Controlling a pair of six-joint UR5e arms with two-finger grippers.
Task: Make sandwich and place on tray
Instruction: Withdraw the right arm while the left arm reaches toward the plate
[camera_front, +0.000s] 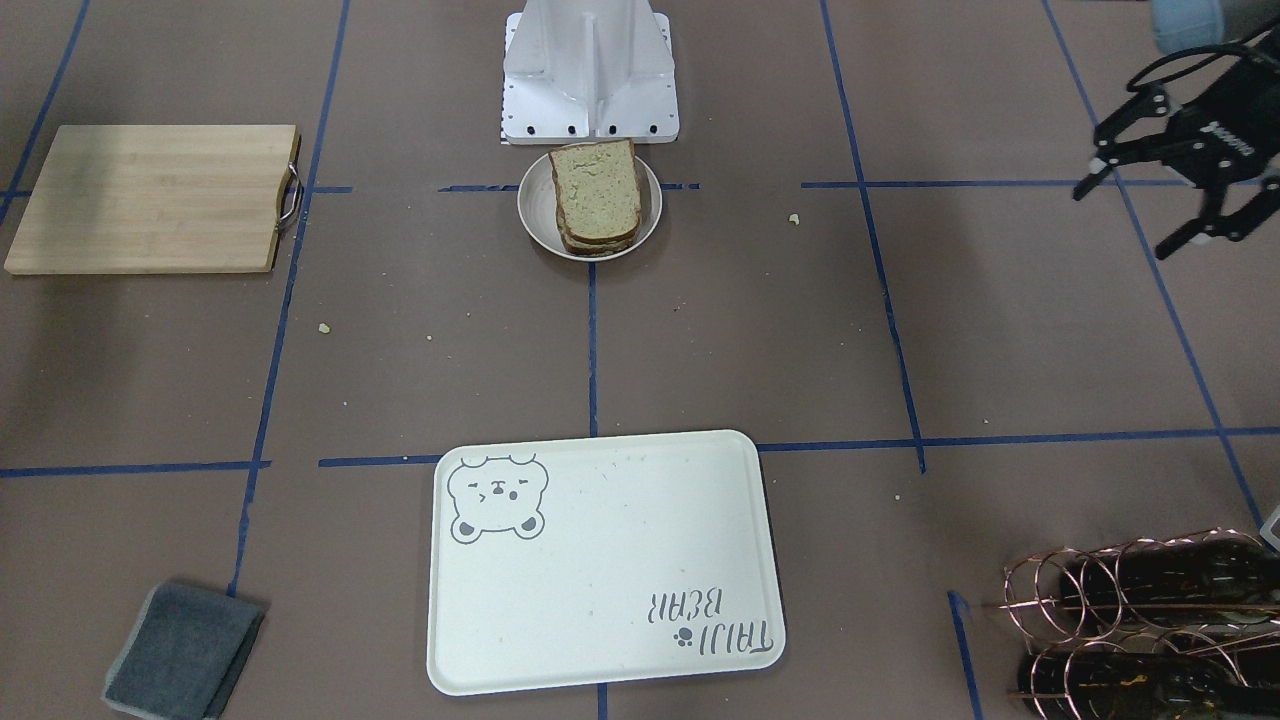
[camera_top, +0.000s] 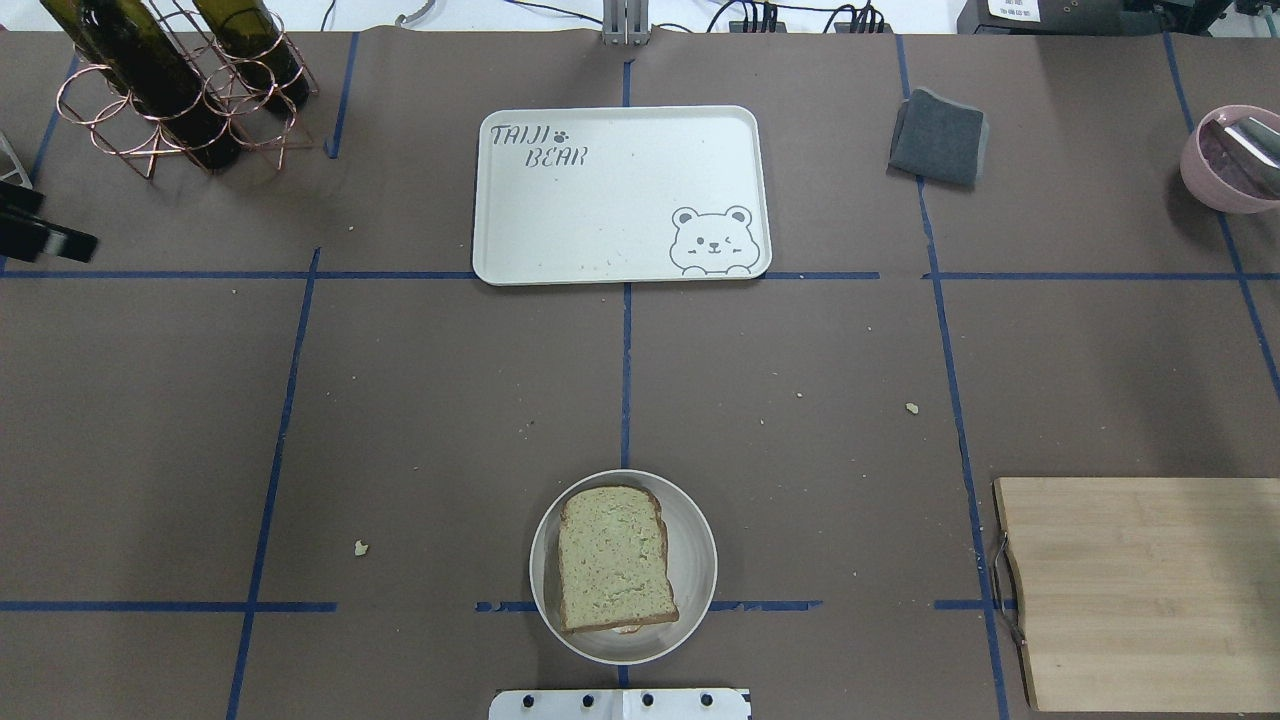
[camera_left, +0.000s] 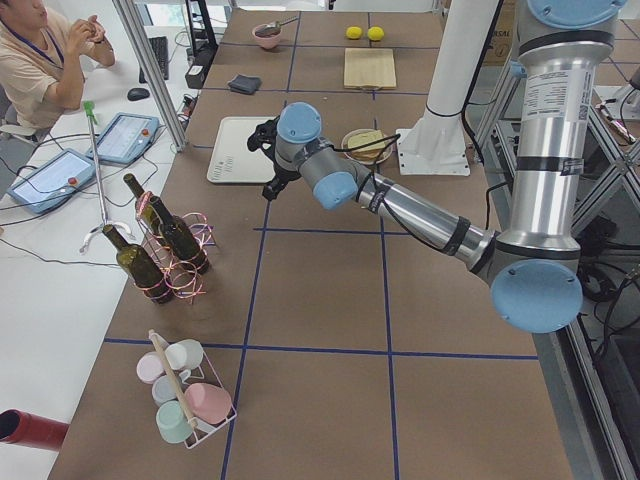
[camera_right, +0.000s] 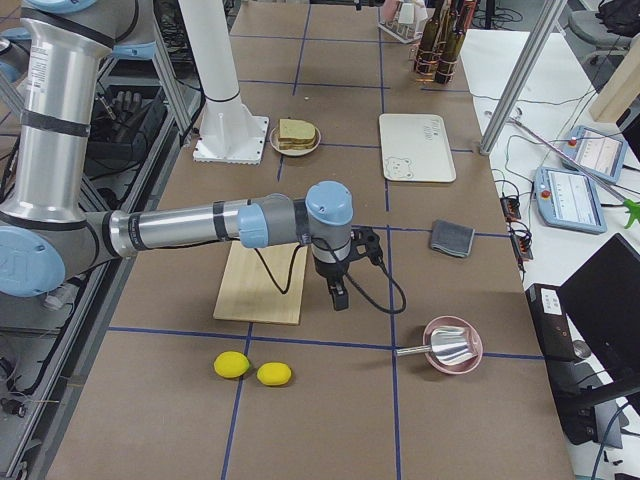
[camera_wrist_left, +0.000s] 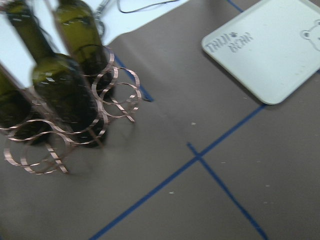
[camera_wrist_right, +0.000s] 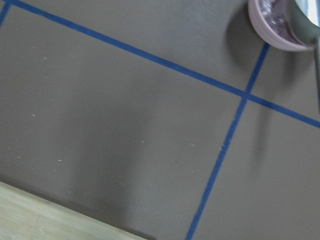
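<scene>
The sandwich (camera_top: 612, 556) is a stack of speckled bread slices on a small round pale dish (camera_top: 695, 560) close to the robot's base; it also shows in the front view (camera_front: 596, 192). The egg is hidden under the top slice. The cream bear tray (camera_top: 620, 190) lies bare across the table, also seen in the front view (camera_front: 600, 560). My left gripper (camera_front: 1130, 215) is open and empty, held high far off to my left near the wine rack (camera_top: 35, 218). My right gripper (camera_right: 345, 272) hangs by the cutting board; it is open.
A wooden cutting board (camera_top: 1140, 590) lies at my right. A grey cloth (camera_top: 938, 137), a pink bowl with a metal scoop (camera_top: 1228, 160) and a copper rack of wine bottles (camera_top: 170, 80) stand along the far side. Two lemons (camera_right: 252, 368) lie beyond the board. Crumbs dot the table.
</scene>
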